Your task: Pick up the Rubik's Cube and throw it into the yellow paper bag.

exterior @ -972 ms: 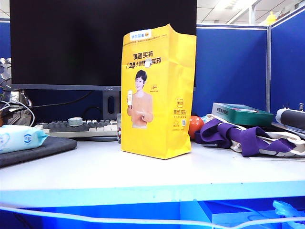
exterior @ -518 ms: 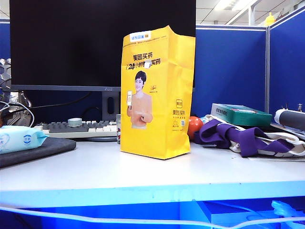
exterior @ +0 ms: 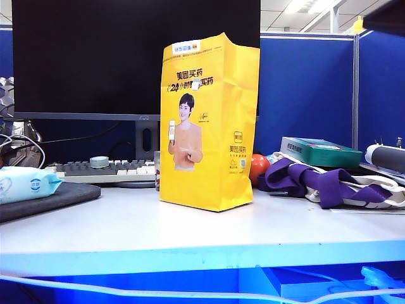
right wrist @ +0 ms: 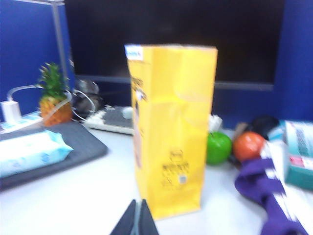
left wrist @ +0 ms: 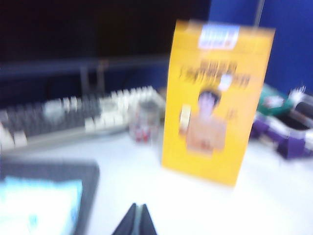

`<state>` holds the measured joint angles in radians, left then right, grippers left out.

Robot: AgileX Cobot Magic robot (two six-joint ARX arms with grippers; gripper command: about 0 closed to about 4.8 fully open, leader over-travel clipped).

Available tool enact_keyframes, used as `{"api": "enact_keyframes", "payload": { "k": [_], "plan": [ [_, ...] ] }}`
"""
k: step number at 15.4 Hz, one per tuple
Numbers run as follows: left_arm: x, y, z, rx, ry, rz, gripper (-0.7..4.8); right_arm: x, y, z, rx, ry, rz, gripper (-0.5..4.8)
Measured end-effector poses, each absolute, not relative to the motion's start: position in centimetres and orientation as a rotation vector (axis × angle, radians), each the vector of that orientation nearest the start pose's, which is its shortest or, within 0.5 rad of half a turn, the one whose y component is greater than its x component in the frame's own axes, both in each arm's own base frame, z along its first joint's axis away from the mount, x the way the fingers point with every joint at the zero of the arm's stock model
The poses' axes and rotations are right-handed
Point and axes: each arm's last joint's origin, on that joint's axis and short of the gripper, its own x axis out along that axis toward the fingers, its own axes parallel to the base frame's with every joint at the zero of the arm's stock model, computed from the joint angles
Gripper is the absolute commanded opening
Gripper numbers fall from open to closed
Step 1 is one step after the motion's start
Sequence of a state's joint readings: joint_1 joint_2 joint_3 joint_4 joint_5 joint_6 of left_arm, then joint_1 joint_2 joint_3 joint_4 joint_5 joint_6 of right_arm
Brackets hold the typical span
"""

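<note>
The yellow paper bag [exterior: 212, 120] stands upright in the middle of the white desk, its printed woman facing the exterior camera. No Rubik's Cube shows in any view. My left gripper [left wrist: 138, 208] is shut and empty, hovering over bare desk short of the bag [left wrist: 215, 103]. My right gripper [right wrist: 138, 203] is likewise shut with nothing in it, just short of the bag's narrow side [right wrist: 171, 127]. Only my right gripper's fingers appear in the exterior view, as a dark shape [exterior: 386, 16] in its top right corner.
A clear glass cup [left wrist: 143, 120] stands beside the bag, before a keyboard [exterior: 107, 170] and a dark monitor [exterior: 126, 57]. A wipes pack [exterior: 25, 183] lies on a dark mat at left. Right of the bag: an orange ball [exterior: 258, 166], green apple [right wrist: 218, 147], purple strap [exterior: 323, 180], green box [exterior: 319, 152].
A dark shape has come into the top right corner of the exterior view. The bag and the desk items have stayed put.
</note>
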<state>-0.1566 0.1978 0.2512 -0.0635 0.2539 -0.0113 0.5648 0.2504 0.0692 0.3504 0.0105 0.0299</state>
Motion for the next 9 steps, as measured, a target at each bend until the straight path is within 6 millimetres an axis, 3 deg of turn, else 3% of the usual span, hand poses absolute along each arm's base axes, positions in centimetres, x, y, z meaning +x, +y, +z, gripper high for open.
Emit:
{"api": "enact_keyframes", "payload": {
  "k": [2, 4, 6, 9],
  "plan": [
    [10.1, -2.3, 19.9, -0.019, 0.098, -0.405, -0.03, 9.6, 5.9, 18.5, 0.066, -0.11, 0.525, -0.06],
    [10.2, -2.4, 18.4, -0.053, 0.158, -0.407, -0.01, 9.7, 5.9, 17.8, 0.054, -0.063, 0.488, -0.06],
    [10.2, -2.4, 18.5, -0.065, 0.148, -0.421, -0.01, 9.7, 5.8, 17.4, 0.042, -0.028, 0.475, -0.05],
    [10.2, -2.4, 18.7, -0.065, 0.121, -0.42, 0.9, 9.8, 5.6, 16.9, 0.024, 0.021, 0.377, -0.05]
  ]
}}
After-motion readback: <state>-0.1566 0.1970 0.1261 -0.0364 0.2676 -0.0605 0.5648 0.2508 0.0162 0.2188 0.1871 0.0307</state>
